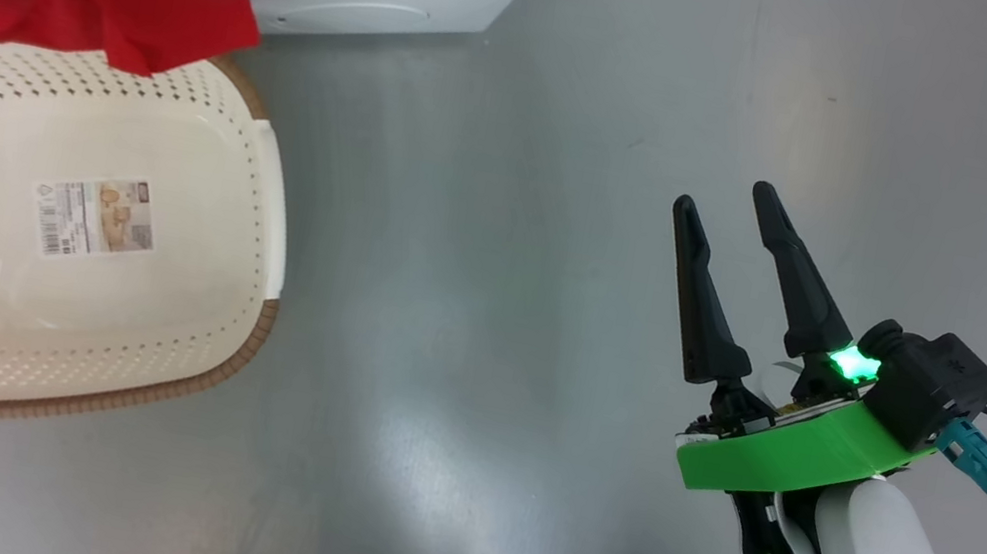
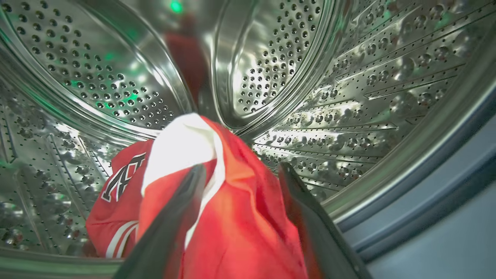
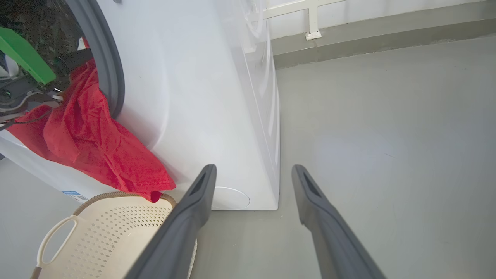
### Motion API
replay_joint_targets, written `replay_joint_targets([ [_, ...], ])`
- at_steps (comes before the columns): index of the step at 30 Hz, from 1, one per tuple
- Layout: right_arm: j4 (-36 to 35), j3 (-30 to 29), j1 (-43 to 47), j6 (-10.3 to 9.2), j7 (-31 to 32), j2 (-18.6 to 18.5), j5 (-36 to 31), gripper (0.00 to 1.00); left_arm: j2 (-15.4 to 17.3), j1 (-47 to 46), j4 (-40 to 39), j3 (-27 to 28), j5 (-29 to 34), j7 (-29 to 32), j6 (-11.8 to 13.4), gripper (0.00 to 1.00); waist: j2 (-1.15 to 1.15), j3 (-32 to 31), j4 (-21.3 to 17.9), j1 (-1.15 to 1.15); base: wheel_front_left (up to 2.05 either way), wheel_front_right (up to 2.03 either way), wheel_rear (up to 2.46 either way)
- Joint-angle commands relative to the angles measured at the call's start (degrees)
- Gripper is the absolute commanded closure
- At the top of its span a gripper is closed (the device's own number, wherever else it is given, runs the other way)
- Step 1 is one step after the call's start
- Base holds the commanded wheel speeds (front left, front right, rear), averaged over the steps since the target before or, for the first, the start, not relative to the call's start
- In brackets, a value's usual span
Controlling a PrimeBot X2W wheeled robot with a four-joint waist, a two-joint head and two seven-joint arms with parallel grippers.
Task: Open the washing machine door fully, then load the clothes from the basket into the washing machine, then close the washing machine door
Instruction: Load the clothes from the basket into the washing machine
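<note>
Left gripper inside drum, jaws spread wide, clothes lying loose between them, not pinched. Garment tail trails out over washing machine mouth, down to basket rim. Right gripper wide open, empty, well apart; left nearer.

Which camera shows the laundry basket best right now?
The head view: the basket shows from above, its floor bare down to the label sticker. The right wrist view catches one perforated end; the left wrist view looks into the drum.
</note>
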Motion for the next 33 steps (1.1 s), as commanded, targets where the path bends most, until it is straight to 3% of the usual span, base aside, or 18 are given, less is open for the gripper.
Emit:
replay_joint_targets([
  [1, -1.0, 1.1, 1.0, 0.09, -0.3, 0.3, -0.4, 0.0, 1.8, -0.8, -1.0, 0.3, -0.3, -0.5, -0.3, 0.0, 0.0, -0.5, 0.6, 0.0, 0.0, 0.0, 0.0],
  [6, -0.7, 0.9, 0.7, 0.09, -0.3, 0.3, -0.7, 0.0, 1.6, 0.3, -2.8, -0.2, -1.2, -0.7, -0.3, 0.0, 0.0, -1.3, 1.8, 0.0, 0.0, 0.0, 0.0],
  [17, -0.4, -1.1, 0.9, 0.09, -0.3, 0.3, -2.1, 0.0, 1.2, 11.9, -15.8, 3.3, -0.7, -0.7, -0.3, 0.0, 0.0, -3.3, 5.8, 0.0, 0.0, 0.0, 0.0],
  [33, 0.0, -2.5, 0.7, 0.09, -0.3, 0.3, -3.1, 0.0, 1.3, 39.8, -43.1, 12.7, 2.4, -0.7, -0.3, 0.0, 0.0, -5.3, 8.1, 0.0, 0.0, 0.0, 0.0],
])
